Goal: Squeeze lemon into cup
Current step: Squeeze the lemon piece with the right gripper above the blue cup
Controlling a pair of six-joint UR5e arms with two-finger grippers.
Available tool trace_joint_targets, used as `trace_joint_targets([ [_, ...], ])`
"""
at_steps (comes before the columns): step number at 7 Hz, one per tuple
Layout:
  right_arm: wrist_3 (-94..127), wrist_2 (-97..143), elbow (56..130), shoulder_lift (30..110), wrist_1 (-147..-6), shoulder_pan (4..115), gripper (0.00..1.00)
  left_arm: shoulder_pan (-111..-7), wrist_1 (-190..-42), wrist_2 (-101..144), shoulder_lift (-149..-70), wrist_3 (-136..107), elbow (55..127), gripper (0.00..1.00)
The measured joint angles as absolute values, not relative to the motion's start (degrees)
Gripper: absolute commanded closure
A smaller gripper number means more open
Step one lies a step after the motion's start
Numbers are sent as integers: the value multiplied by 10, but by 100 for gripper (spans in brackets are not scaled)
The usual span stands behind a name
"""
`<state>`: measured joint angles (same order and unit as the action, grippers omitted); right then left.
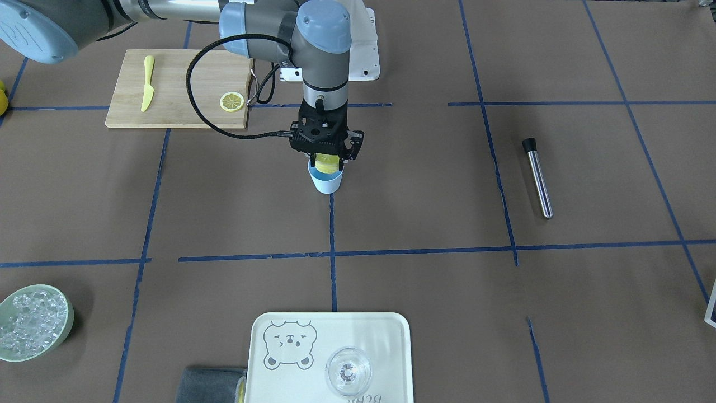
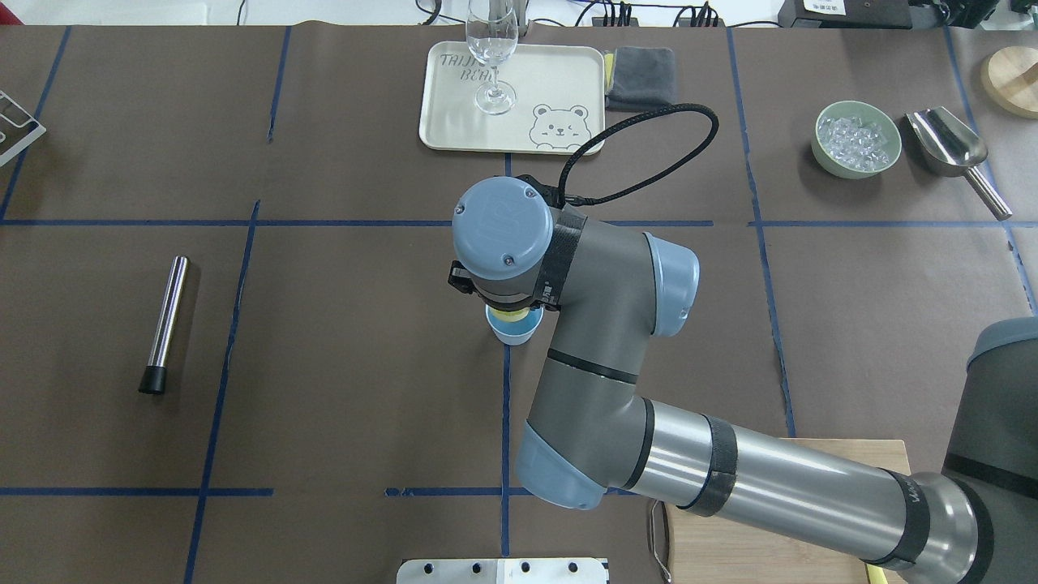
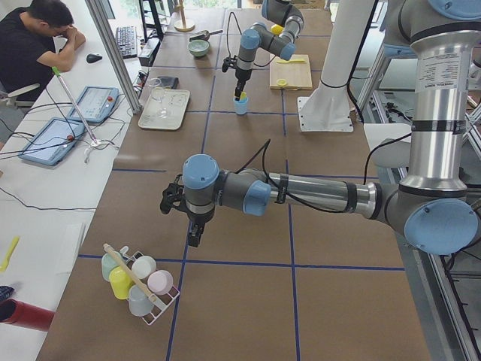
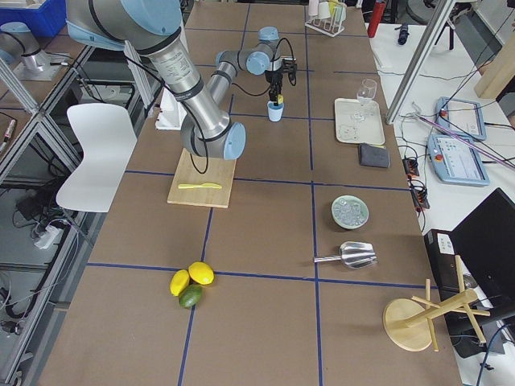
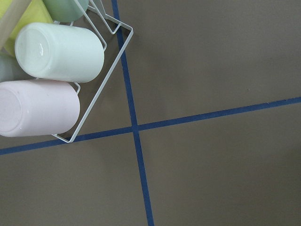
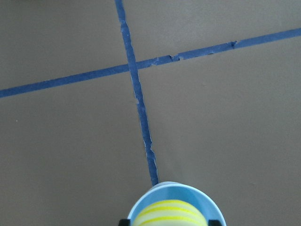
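The light-blue cup stands on the brown table near its middle. My right gripper points straight down, shut on the yellow lemon, and holds it just over the cup's mouth. In the right wrist view the lemon sits between the fingers inside the cup's rim. From overhead, the wrist hides most of the cup. My left gripper hangs over bare table beside a cup rack; I cannot tell whether it is open or shut.
A wooden cutting board with a thin lemon slice and a yellow knife lies near the robot's base. A metal tube, a tray with a clear glass and a bowl of ice stand around.
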<state>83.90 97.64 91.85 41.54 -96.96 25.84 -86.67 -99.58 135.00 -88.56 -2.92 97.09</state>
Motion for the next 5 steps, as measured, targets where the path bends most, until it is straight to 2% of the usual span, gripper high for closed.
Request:
trace_joint_targets([
  [2,839,976,919,416,-969,258,0,-867,-996,1350,-886,-30,971,0],
  [5,836,988,921,416,-970,266,0,-866,-995,1351,-890,-34,970,0],
])
